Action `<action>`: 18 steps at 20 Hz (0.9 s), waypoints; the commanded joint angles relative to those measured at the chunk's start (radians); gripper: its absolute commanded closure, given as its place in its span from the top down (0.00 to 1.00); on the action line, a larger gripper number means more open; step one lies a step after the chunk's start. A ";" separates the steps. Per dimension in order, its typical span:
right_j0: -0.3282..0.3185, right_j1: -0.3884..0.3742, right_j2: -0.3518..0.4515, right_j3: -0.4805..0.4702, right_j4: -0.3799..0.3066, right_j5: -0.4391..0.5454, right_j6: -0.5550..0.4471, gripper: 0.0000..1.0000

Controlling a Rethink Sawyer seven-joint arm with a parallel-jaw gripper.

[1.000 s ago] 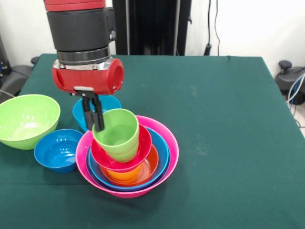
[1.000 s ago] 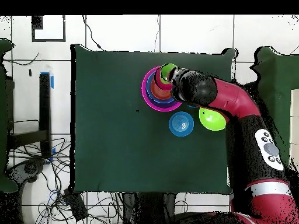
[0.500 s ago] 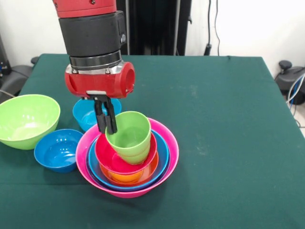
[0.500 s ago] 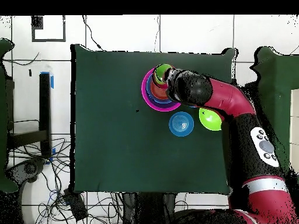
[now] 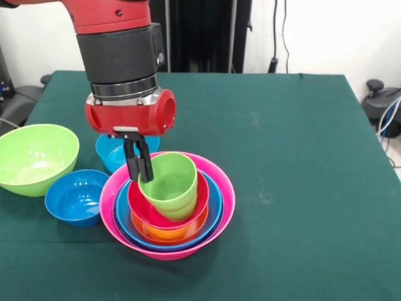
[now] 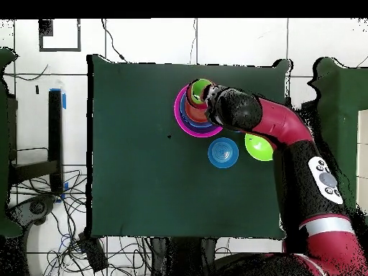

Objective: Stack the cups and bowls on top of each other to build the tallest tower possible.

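Cups: you have one in plain sight, the lime cup [image 5: 170,183], tilted and sitting in the top of the tower [image 5: 168,207]. An orange piece [image 5: 164,231] shows low in the tower under the red-pink bowl [image 5: 141,210]; you cannot tell from here whether it is the other cup or a bowl.

Bowls you can count: a big pink bowl [image 5: 220,182] outermost at the base, a blue bowl [image 5: 213,199] nested inside it, then the red-pink one. That gives three clear bowls in the tower. Three more stand loose on the green surface [image 5: 294,157] to the left: a large lime bowl [image 5: 34,157] at the left edge, a dark blue bowl [image 5: 76,195] near and just beside the pink one, and a sky blue bowl [image 5: 114,152] farther back, partly behind the gripper [image 5: 139,164].

The tower stands left of centre on the surface, toward the near side. The overhead view shows it [image 6: 195,108] close to the table's top edge, with the arm reaching over it.

The fingers [image 5: 133,164] are closed on the lime cup's left rim, pointing down at a slant, one inside the cup's wall and one outside as far as you can see. The cup leans toward them, to the left.
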 commanded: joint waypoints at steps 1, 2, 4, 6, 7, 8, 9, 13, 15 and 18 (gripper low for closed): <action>-0.003 0.036 0.058 0.055 -0.077 -0.042 -0.066 0.00; -0.004 0.034 0.057 0.054 -0.078 -0.040 -0.067 0.00; -0.003 0.030 0.053 0.050 -0.080 -0.036 -0.071 0.00; -0.005 0.028 0.051 0.044 -0.082 -0.028 -0.078 0.00; -0.007 0.027 0.050 0.040 -0.083 -0.023 -0.082 0.00; -0.008 0.023 0.050 0.036 -0.083 -0.014 -0.089 0.00; -0.009 0.021 0.050 0.032 -0.083 -0.007 -0.093 0.00; -0.008 0.018 0.048 0.020 -0.081 0.010 -0.098 0.00; -0.011 0.015 0.047 0.041 -0.086 -0.008 -0.092 0.00; -0.013 0.012 0.048 0.053 -0.100 -0.044 -0.090 0.00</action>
